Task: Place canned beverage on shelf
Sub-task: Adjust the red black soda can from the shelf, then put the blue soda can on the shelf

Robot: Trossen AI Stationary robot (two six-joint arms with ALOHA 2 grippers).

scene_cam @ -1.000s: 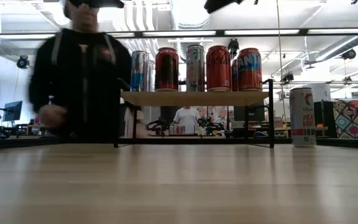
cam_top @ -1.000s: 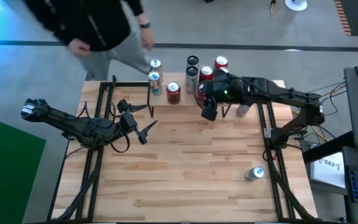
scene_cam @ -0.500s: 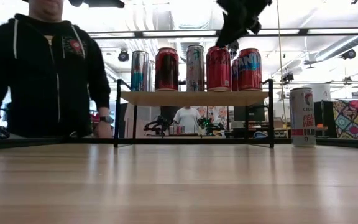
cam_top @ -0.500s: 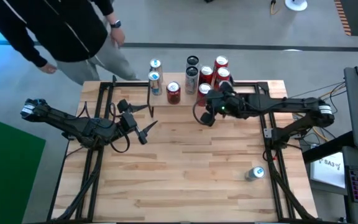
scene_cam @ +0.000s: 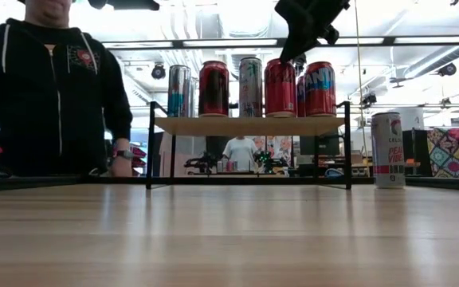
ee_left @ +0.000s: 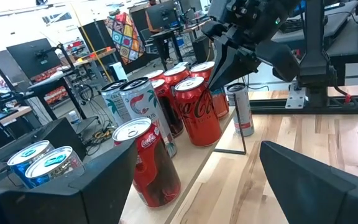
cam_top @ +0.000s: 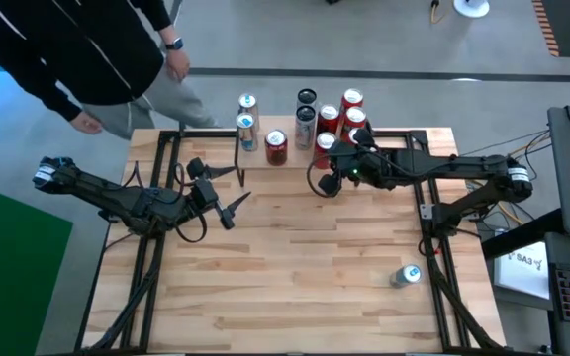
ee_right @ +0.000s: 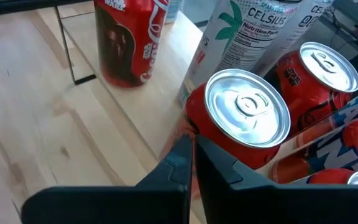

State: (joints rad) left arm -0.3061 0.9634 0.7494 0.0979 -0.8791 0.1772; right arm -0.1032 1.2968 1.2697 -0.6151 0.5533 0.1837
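Note:
The shelf (scene_cam: 249,126) stands at the table's far edge with several cans upright on its plank. A red cola can (ee_right: 247,118) is at the plank's near edge (scene_cam: 280,88). My right gripper (ee_right: 191,149) is shut. It slants down from the near right, with its tips beside that can's upper near side (scene_cam: 293,44). My left gripper (cam_top: 228,201) waits open above the table's left half, level and aimed at the shelf, with nothing between its fingers (ee_left: 196,149). My right gripper's shut fingertips (ee_right: 186,144) stand right against the red can's near side just under its rim (ee_right: 197,127), slanting down from the near right. I cannot tell whether they touch it. The can stands upright on the shelf.
A white can (scene_cam: 387,149) stands on the table just right of the shelf. Another can (cam_top: 405,275) stands upright near the table's near right. A person in a dark hooded jacket (cam_top: 97,49) stands behind the far left corner, one hand (scene_cam: 120,163) by the edge.
My right gripper has come down from above toward the cans on the shelf and rolled a little, then kept still beside the red can. The person behind the table has shifted toward the left and stopped moving. The cans have not moved.

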